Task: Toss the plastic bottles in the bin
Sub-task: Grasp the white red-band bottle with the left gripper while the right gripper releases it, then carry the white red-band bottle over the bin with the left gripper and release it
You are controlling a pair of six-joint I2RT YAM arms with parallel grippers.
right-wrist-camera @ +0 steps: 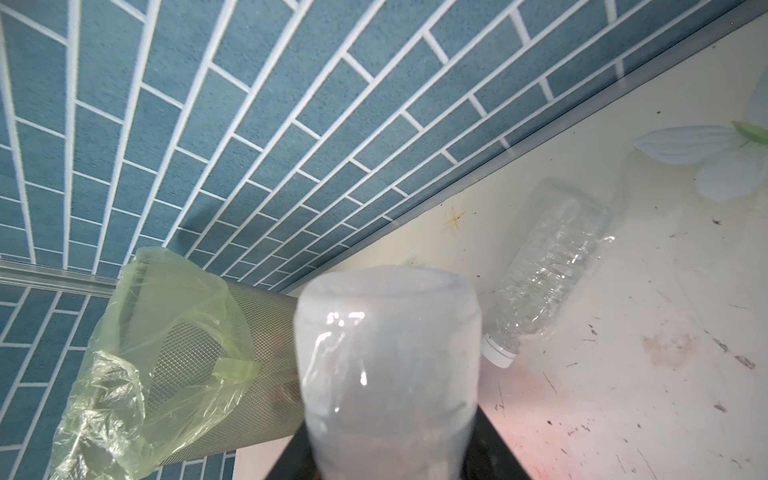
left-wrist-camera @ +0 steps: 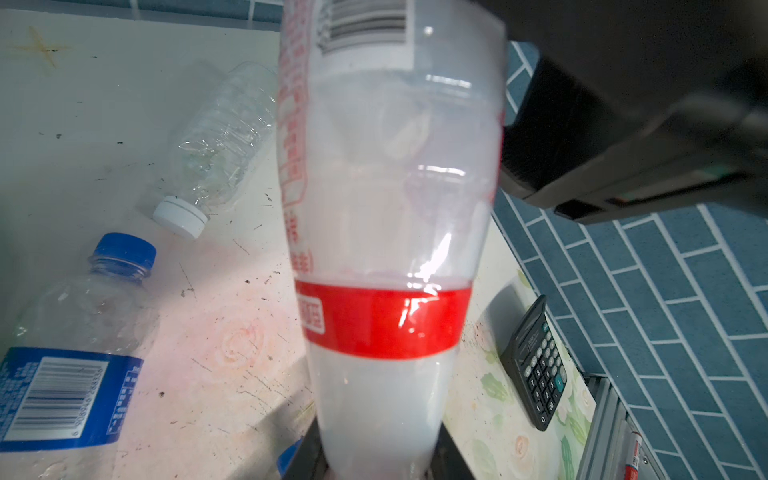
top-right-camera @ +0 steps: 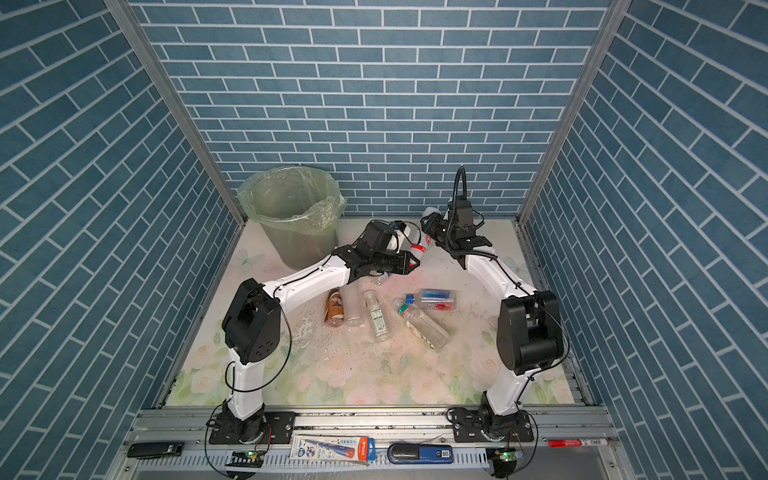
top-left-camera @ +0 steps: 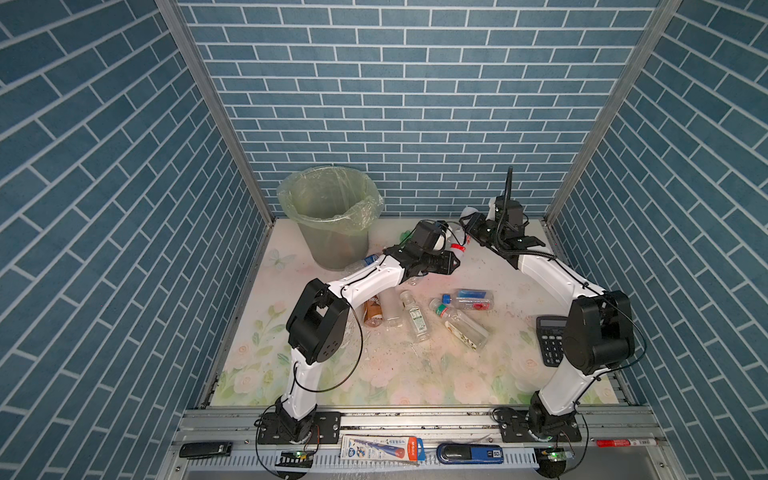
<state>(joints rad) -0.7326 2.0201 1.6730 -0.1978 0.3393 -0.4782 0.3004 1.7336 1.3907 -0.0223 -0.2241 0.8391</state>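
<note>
One red-banded bottle (left-wrist-camera: 382, 249) clamped, left end effector (top-left-camera: 453, 262).

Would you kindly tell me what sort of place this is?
Probably a robot test booth rather than a real room: brick-print wall panels, robot arms bolted to a metal rail, and a floral table mat.

The milky bottle (left-wrist-camera: 386, 232) is glossy translucent plastic with a shiny red film band. The clear bottle (left-wrist-camera: 220, 137) is thin ribbed plastic, crumpled. The bin (right-wrist-camera: 266, 324) is fine metal mesh, and its bag (right-wrist-camera: 116, 374) is crinkly glossy film. The worktop (left-wrist-camera: 228, 332) is matt and scuffed. The calculator (left-wrist-camera: 536, 365) is matt black plastic. The walls (right-wrist-camera: 291, 124) look grainy.
</note>
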